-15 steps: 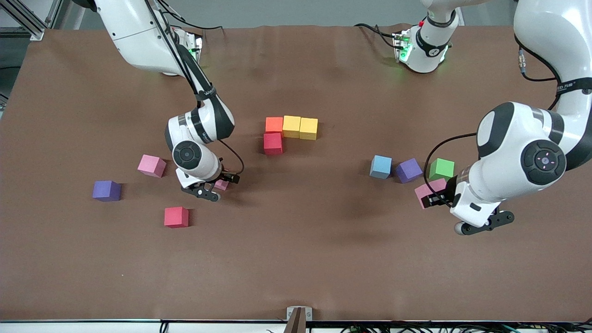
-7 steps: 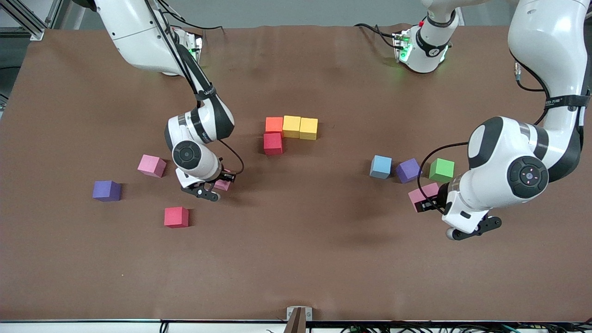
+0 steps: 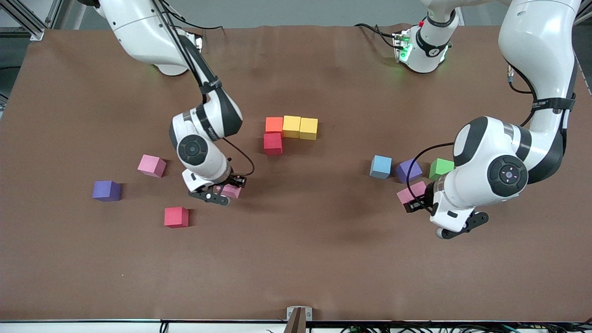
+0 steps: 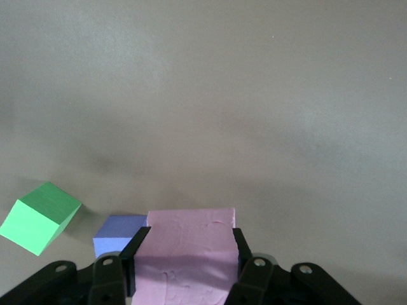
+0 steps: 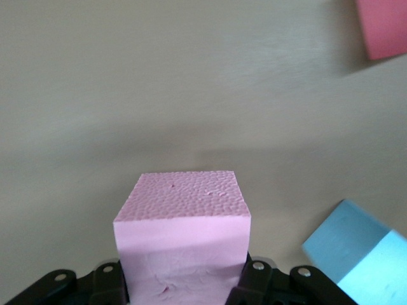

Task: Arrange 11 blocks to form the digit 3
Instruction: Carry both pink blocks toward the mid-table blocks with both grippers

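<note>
Brown worktop [image 3: 296,259]. Centre cluster: orange block [image 3: 274,124], two yellow blocks [image 3: 292,126] [image 3: 309,128] in a touching row; red block [image 3: 273,143] touching the orange one at its 6 o'clock, nearer the front camera. Right gripper [image 3: 225,190] low, jaws clenched on a pink block [image 5: 182,225]. Loose at the right arm's end: another pink block [image 3: 151,165], dark purple block [image 3: 106,190], second red block [image 3: 176,217]. Left gripper [image 3: 415,200] jaws clamp a third pink block [image 4: 186,254], off the worktop. Near it: light blue block [image 3: 381,166], purple block [image 3: 409,169], green block [image 3: 440,169].
</note>
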Tool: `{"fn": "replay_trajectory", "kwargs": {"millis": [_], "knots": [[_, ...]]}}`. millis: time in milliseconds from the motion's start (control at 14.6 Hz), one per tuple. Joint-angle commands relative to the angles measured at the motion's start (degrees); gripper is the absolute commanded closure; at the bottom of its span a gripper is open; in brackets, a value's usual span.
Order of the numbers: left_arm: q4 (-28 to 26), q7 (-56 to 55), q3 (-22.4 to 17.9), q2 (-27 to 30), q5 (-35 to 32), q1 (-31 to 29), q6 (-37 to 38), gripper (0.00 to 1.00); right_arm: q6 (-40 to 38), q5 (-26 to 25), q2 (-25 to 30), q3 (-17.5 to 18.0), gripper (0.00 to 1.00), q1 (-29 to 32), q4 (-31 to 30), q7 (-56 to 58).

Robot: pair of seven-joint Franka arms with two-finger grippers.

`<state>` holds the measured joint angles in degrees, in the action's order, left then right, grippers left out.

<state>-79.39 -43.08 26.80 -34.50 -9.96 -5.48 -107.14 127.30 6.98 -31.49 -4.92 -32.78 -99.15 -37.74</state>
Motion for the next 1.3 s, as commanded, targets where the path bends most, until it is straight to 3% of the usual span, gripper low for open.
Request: {"fn": "replay_trajectory", "kwargs": {"millis": [0,273,1230], "knots": [[-0.50,-2.70,0.00,0.49,0.65,0.64,-0.79,0.85,-2.93,1.10,-3.74,-0.18,0.60,-3.41,6.58,0.56],[-0.59,-8.50,-0.08,-0.04,0.82,3.18,-2.63,0.85,-2.50,1.10,-7.61,-0.18,0.60,-8.17,10.29,0.65],[-3.67,-22.91,-0.08,-0.13,0.21,6.52,-4.39,0.89,-2.32,5.23,-8.50,-0.18,0.58,-10.28,6.78,5.83]]}}
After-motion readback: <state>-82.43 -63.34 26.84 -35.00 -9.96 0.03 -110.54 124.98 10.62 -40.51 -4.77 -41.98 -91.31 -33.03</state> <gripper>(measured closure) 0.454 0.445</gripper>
